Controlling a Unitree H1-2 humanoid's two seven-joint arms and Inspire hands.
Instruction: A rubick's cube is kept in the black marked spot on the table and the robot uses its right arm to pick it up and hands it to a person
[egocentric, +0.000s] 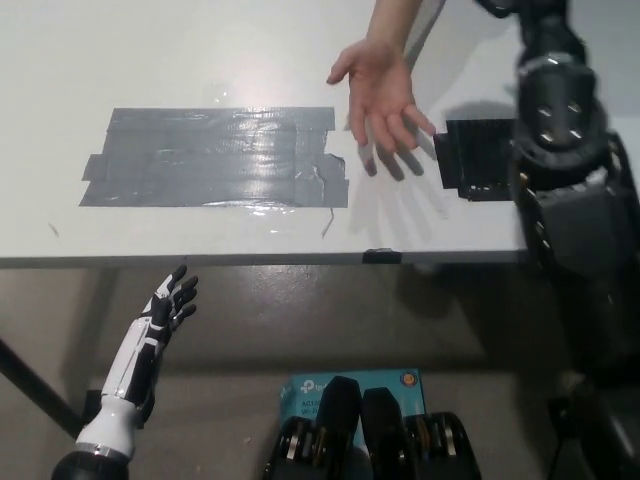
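My left robot hand (165, 312) idle near left below surface (60, 60), fingers spread, empty. Grey tape patch (215, 157) left-centre. Person's hand (380, 95) open, waiting beside black spot (480, 158). My right arm (560, 130) reaches far right; robot hand, cube out of view, grip unknown. Cube likely light, rigid, smooth: pinch opposite flat faces.

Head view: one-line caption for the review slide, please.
Person's open hand waits above the table beside the black marked spot; the right arm reaches past the top edge, left hand idle below.
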